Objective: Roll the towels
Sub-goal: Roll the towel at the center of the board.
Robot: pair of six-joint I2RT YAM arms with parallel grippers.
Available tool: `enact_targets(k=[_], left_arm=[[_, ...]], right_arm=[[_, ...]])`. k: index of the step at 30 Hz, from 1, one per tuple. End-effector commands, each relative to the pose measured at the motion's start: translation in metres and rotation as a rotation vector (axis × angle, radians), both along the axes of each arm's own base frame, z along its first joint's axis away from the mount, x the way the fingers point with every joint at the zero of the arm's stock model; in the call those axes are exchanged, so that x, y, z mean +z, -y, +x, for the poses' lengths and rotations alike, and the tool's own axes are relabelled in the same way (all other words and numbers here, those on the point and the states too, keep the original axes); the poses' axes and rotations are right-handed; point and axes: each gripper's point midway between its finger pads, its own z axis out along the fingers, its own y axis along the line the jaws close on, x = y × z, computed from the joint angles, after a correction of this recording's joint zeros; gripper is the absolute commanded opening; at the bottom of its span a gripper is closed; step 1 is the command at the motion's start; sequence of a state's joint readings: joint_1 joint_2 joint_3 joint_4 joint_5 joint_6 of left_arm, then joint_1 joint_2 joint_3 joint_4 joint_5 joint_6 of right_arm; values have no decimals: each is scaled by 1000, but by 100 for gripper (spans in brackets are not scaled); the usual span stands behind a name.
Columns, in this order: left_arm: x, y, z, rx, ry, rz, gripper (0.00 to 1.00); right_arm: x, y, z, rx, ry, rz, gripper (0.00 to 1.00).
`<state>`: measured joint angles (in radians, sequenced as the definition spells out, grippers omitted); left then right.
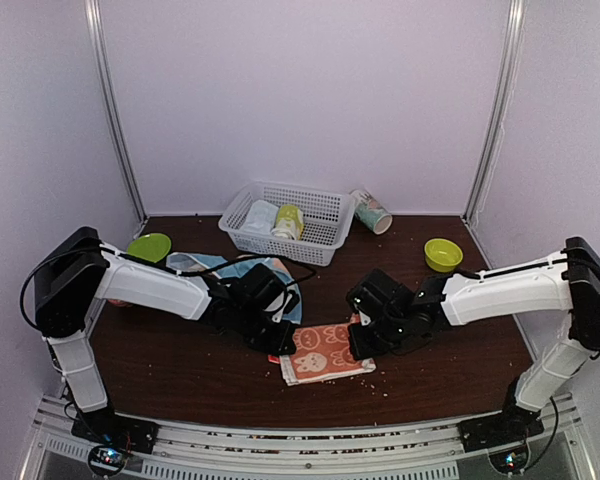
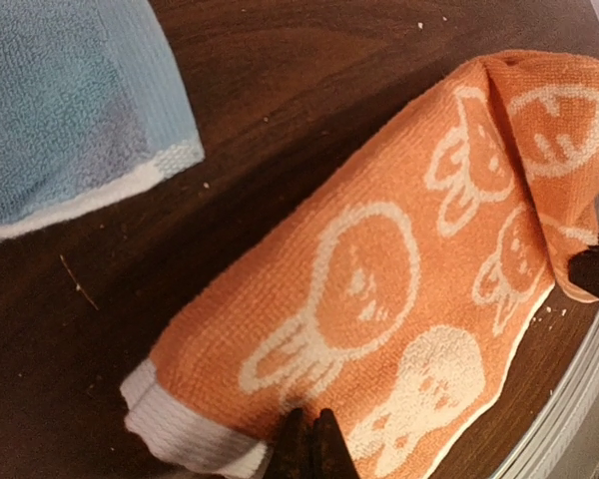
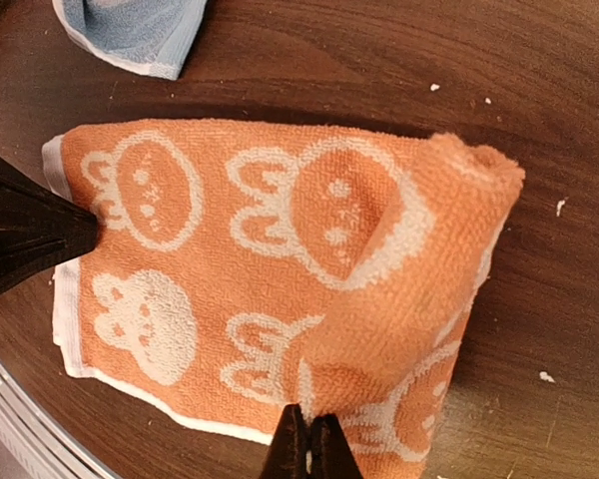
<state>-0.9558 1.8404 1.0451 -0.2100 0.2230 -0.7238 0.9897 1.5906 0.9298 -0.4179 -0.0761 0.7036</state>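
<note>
The peach-orange towel (image 1: 325,352) with white bunny prints lies on the dark table near the front edge. Its right end is folded up into a raised hump (image 3: 449,249). My left gripper (image 1: 280,342) is shut, with its tips pinching the towel's left end by the white band (image 2: 307,449). My right gripper (image 1: 365,340) is shut on the folded right end (image 3: 306,446). The light blue towel (image 1: 202,264) lies flat behind the left gripper, partly under my left arm. It also shows in the left wrist view (image 2: 70,110) and the right wrist view (image 3: 130,30).
A white basket (image 1: 330,242) at the back holds a pale blue-white rolled towel (image 1: 261,217) and a yellow-green rolled towel (image 1: 289,220). A cup (image 1: 371,211) lies beside it. A green bowl (image 1: 149,247) sits at left and a yellow-green bowl (image 1: 443,254) at right.
</note>
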Motion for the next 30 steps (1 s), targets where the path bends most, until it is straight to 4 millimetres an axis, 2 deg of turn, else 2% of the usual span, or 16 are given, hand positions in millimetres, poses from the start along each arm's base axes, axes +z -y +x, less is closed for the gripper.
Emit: enact_targets(k=[1,2,6,11,14,18,23,26,30], left_arm=[[-1,3,-1,-6,3,-17,0],[0,3,-1,-7,5,-19,0],[6,3,-1,-10,14,-20,0],[17,4,0,-19,26,-27,0],[31,8,0,-26,36,-54,0],[61,16,4,-33,64,-109,0],[99,39,16,-49,110,-195,0],[107,56,24,-66,121,-224,0],[108,79,32,-93,110,-263,0]], right_arm=[[-11,-12,-5,-1,-41,46,0],[-15,-13,-6,-4,-53,52,0],[-24,-15,-10,-13,-80,82,20],[-29,-14,-12,-12,-85,118,32],[-34,-11,-14,-6,-89,131,35],[-38,-7,-14,-12,-91,149,37],[-38,-6,-14,-4,-79,164,37],[-38,-5,-15,-1,-73,170,38],[-37,-4,-15,4,-64,177,38]])
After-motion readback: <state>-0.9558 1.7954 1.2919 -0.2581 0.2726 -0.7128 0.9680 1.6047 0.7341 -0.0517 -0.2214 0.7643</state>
